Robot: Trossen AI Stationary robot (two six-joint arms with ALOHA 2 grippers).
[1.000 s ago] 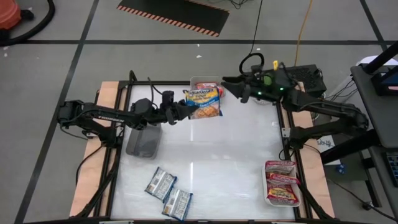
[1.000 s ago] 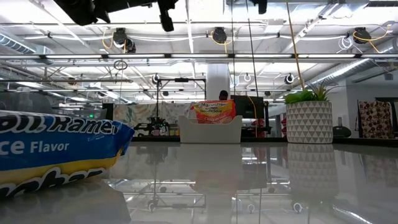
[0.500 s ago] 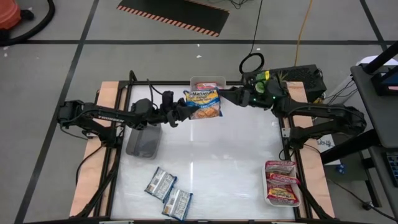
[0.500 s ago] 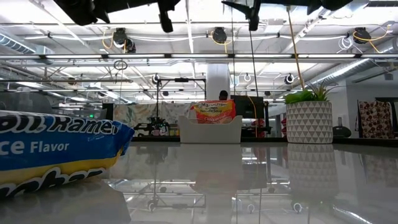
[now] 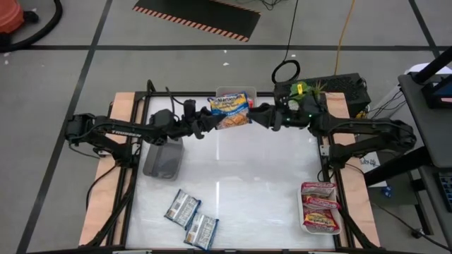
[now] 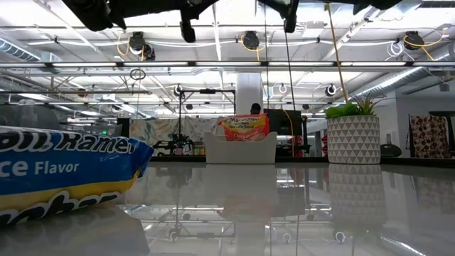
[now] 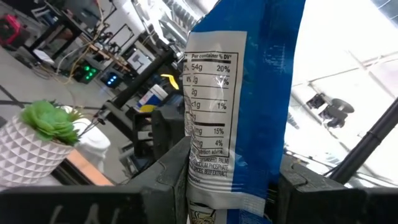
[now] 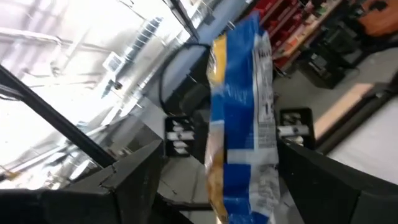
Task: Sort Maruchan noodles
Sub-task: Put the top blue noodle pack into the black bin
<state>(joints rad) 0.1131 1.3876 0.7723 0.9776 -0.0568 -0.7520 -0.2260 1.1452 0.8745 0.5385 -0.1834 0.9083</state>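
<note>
Looking down from above, you see the left gripper [image 5: 207,124] clamped on a blue-and-yellow noodle packet [image 5: 229,111], held aloft near the white tray [image 5: 244,92] at the table's far edge; the right gripper [image 5: 256,113] straddles the packet's other end, fingers spread wide.

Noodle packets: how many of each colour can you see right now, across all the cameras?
Blue with yellow packets: 3 (two lying on the table, one held up by the left gripper)
Maroon packets: 3, as far as the overlap shows
Orange-red packet: 1, in the white tray
Total: 7
</note>
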